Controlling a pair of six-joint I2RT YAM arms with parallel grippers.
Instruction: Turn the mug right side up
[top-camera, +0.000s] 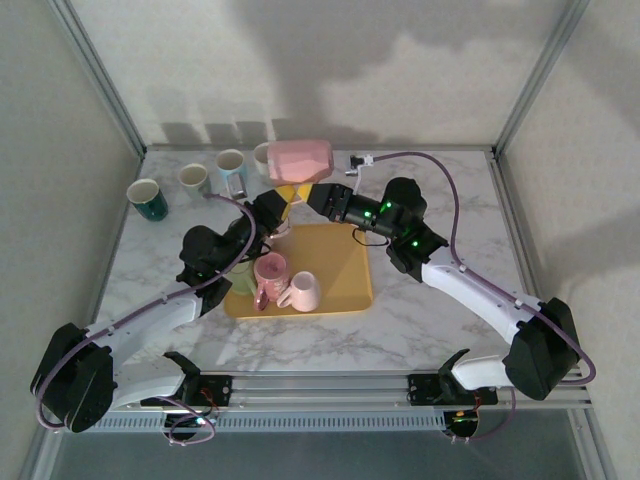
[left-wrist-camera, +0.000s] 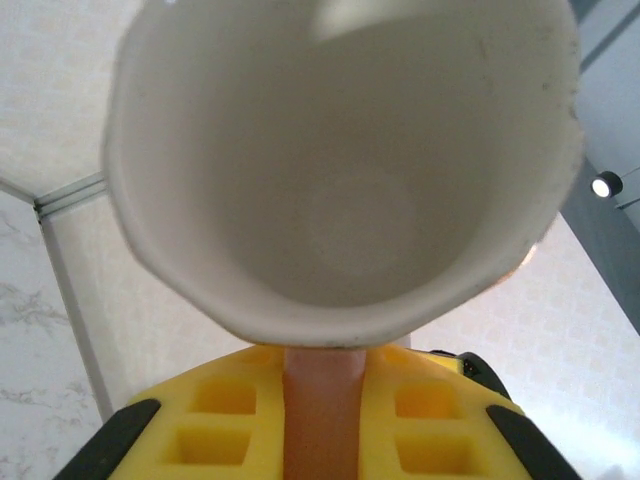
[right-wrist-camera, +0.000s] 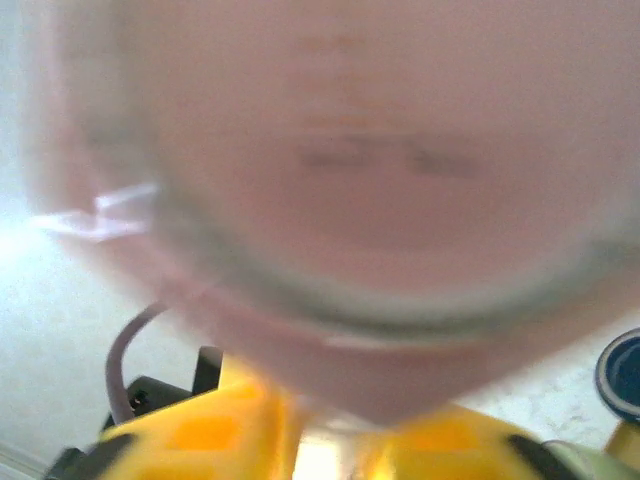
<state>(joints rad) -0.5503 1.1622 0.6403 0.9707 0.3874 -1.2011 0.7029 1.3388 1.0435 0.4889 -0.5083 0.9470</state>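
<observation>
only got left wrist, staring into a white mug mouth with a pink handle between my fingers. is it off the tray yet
observer: yes, top view shows the pink mug in the air, lying sideways above the yellow tray's far edge.
operator: right arm?
observer: right fingers sit at the mug's bottom end; they're opening, not gripping it.
operator: room to set down?
observer: tray's right half is bare; a green mug and others crowd its left.

Looks like a robot lab test cell: marble-look desk (top-camera: 440, 320) boxed in by plain white panels (top-camera: 300, 70) on alu posts (top-camera: 98, 75). Left arm (top-camera: 140, 325) & right arm (top-camera: 480, 290) bolted to metal rail (top-camera: 320, 384) at near edge, w/ loose cable (top-camera: 455, 200).
</observation>
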